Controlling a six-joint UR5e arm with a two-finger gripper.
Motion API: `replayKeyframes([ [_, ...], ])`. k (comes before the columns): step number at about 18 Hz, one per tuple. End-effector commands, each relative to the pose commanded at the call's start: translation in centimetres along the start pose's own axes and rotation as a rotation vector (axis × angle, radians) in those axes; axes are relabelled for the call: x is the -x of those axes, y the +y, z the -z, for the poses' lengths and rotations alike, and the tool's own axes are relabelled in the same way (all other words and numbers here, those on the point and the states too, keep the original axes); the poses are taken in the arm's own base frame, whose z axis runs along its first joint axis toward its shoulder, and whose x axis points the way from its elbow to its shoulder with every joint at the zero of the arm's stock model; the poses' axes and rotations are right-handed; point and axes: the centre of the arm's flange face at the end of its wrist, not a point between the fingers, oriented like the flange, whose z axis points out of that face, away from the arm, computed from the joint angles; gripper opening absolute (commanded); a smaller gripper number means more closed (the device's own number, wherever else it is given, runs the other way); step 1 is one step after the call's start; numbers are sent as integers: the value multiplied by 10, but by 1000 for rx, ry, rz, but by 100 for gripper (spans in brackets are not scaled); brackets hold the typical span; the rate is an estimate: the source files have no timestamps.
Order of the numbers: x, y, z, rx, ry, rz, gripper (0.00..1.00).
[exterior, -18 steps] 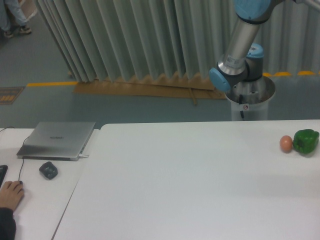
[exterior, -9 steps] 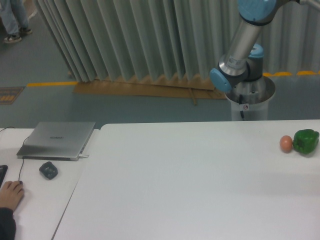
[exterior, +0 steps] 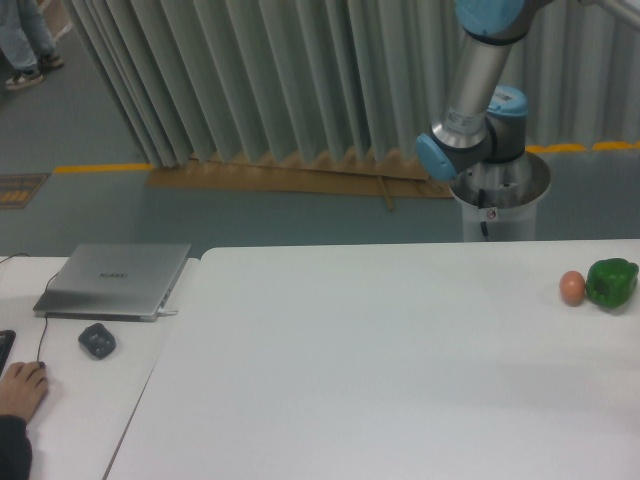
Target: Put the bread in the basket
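A wide white table [exterior: 380,370] fills the lower view. My arm [exterior: 470,90] rises behind it at one o'clock; my claw is out of frame, so I cannot tell its state. A closed laptop [exterior: 115,280] sits at nine o'clock. At three o'clock, a green pepper [exterior: 611,282] lies just beside a brown egg [exterior: 572,288]. No bread or basket is visible.

The bread cannot be located in the camera view. The basket cannot be located there either
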Motion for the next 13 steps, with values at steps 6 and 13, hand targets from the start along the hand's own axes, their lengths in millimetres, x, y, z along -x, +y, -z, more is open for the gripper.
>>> replayKeyframes([
  [6, -59, -60, 3, -46, 234, -77, 100],
  [13, -109, -114, 34, -129, 327, -74, 100],
])
